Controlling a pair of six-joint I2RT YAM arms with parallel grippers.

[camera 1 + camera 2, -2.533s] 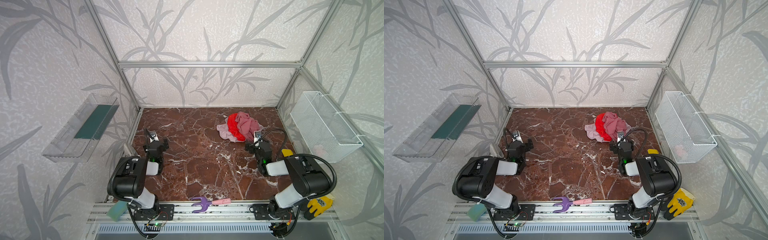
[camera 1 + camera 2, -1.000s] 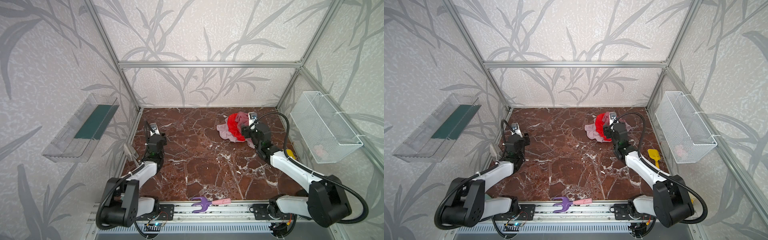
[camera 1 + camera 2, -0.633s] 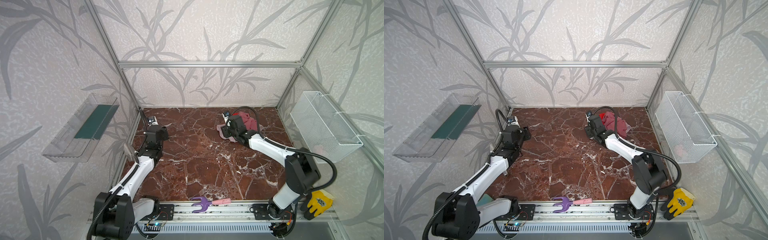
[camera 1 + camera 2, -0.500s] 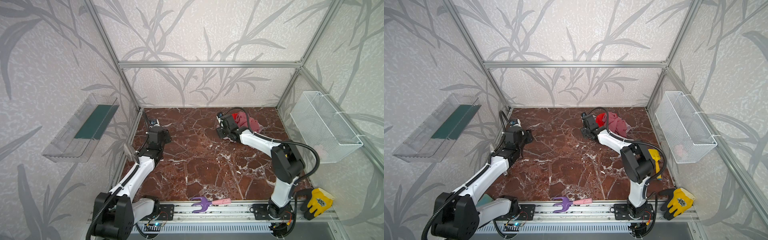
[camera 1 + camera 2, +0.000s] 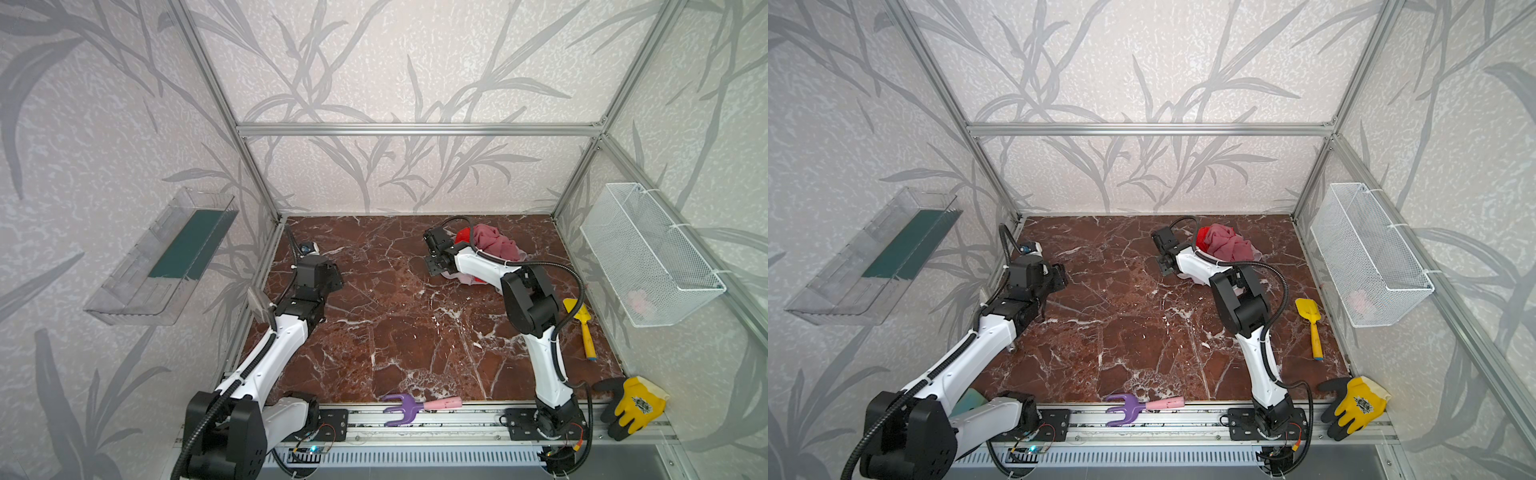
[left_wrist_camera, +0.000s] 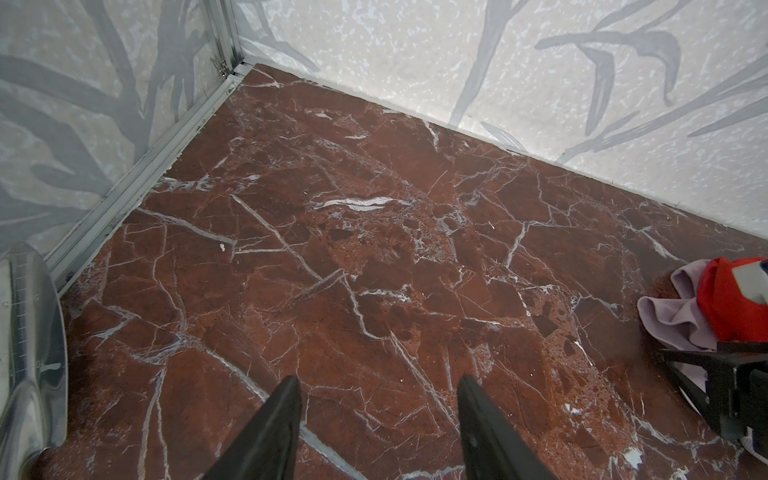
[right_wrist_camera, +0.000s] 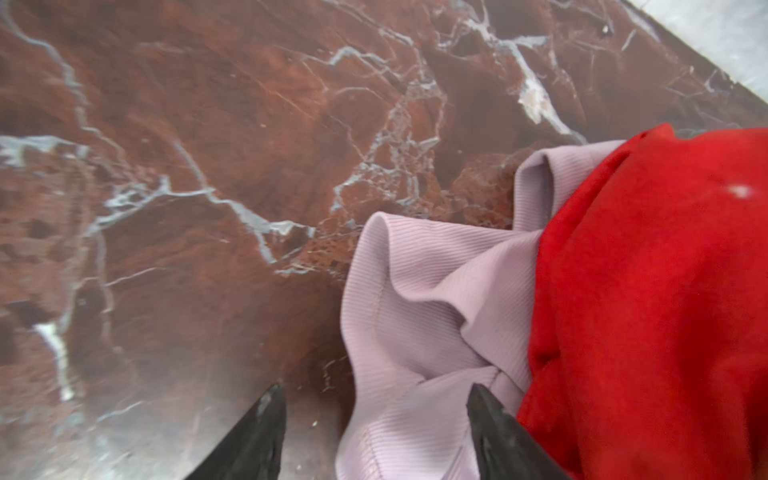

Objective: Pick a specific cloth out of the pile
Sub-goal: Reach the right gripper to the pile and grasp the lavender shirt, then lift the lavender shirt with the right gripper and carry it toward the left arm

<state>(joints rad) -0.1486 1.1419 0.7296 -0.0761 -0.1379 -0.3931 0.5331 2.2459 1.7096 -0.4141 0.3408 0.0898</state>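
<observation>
The pile (image 5: 486, 245) (image 5: 1225, 245) lies at the back right of the marble floor: a bright red cloth (image 7: 665, 291) and a dusty rose one (image 5: 496, 245) on top. The cloth (image 7: 436, 291) (image 6: 673, 316), pale lilac and finely ribbed, pokes out from under the red one at the pile's left edge. My right gripper (image 5: 434, 266) (image 7: 374, 390) is open low at that edge; one finger is over bare marble, the other over the lilac fabric beside the red cloth. My left gripper (image 5: 332, 276) (image 6: 378, 380) is open and empty over bare floor at the left.
A purple hand rake (image 5: 401, 409) lies at the front rail, a yellow shovel (image 5: 582, 328) and a yellow-black glove (image 5: 631, 407) at the right. A wire basket (image 5: 648, 257) hangs on the right wall, a clear tray (image 5: 166, 257) on the left. A metal scoop (image 6: 29, 353) lies by the left arm.
My right arm has swung out from the front right to the left edge of the pile and come down low. My left arm has stretched farther back along the left wall.
</observation>
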